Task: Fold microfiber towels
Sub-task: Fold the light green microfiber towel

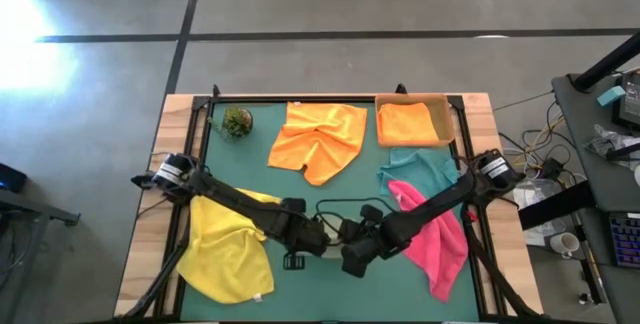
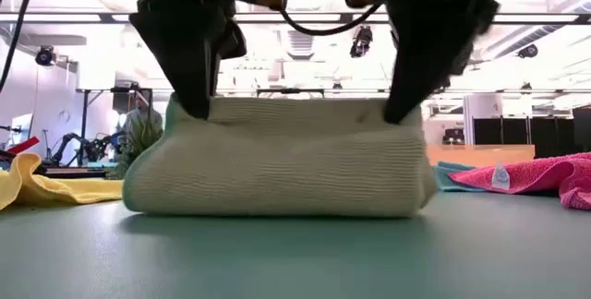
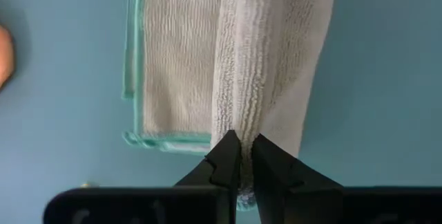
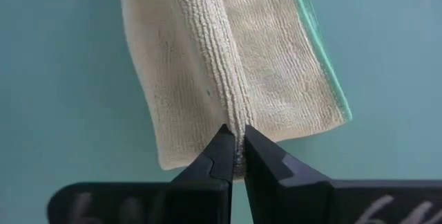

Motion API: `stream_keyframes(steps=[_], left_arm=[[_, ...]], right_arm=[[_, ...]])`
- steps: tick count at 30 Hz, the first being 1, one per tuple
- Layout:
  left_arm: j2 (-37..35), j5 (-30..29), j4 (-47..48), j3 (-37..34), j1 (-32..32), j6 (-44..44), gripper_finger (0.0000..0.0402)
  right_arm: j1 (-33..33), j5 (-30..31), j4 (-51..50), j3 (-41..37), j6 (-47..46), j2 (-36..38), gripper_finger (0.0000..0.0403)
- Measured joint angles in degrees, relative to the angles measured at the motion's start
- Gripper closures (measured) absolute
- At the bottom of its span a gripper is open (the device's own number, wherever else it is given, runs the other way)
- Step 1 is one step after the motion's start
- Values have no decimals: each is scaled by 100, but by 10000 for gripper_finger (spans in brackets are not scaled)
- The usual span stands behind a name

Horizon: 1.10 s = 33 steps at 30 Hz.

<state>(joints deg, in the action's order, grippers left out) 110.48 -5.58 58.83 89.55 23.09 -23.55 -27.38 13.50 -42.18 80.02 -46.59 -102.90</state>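
Both arms reach in to the middle of the bench's near edge; left gripper [image 3: 239, 156] and right gripper [image 4: 235, 148] each clamped on a raised ridge of the cream towel [image 2: 277, 156], one at each end of it; the fingers pinch only a thin pleat of cloth. The towel sits folded on the green bench [image 1: 300, 299], its lower layers flat, a teal-stitched hem showing along one side. Yellow towel [image 1: 228, 244] lies crumpled at the near-left corner, under the left arm; pink towel [image 1: 443, 239] spread near the right edge, overlapping the teal towel [image 1: 425, 169] behind it; one orange towel [image 1: 320, 136] loose at the far middle; the other orange towel [image 1: 405, 121] folded in the tan tray [image 1: 443, 99] at the far-right corner; plant ball [image 1: 237, 121] far left.
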Motion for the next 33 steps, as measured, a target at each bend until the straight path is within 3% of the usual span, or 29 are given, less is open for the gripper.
stream_keyframes(steps=[5,10,14,19,22,29,33], left_arm=[[-57,-36,143,-6,-94,41,387],[-59,-570,234,-82,-302,40,387],[-57,-678,266,-171,-551,2,387],[-92,-656,364,-184,-641,37,387],[-184,-272,363,-183,-598,28,387],[-440,1264,104,-120,-278,-5,387],[-410,1610,-419,-196,-130,-14,387]], right_arm=[[143,149,-422,319,319,78,391],[537,238,-770,417,673,60,391],[857,233,-783,317,672,51,391],[1002,-147,-683,307,716,58,391],[900,-252,-578,317,786,60,391],[494,-842,-66,318,1194,55,391],[362,-946,85,299,1274,39,391]])
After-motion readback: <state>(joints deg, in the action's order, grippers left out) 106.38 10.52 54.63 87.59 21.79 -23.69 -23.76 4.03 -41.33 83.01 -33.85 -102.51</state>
